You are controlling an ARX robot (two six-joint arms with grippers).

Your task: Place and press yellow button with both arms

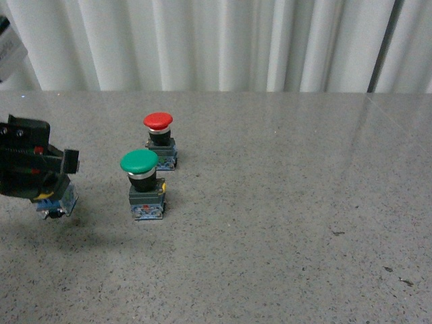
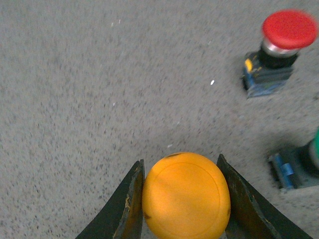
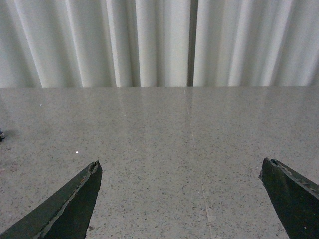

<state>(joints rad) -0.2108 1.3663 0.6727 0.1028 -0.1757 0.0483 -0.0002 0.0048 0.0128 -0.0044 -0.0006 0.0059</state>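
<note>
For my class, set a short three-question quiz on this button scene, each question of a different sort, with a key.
1. True or false: the right gripper is shut on the red button.
2. Which button does the left gripper hold? A green, B yellow, C red.
3. Fill in: in the front view, the red button stands ___ the green button.
Key: 1 false, it is open and empty; 2 B, the yellow button; 3 behind.

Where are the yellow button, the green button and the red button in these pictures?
yellow button (image 2: pixel 186 196): left wrist view, middle of its yellow cap.
green button (image 1: pixel 139 162): front view, top of its green cap.
red button (image 1: pixel 158 121): front view, top of its red cap.
</note>
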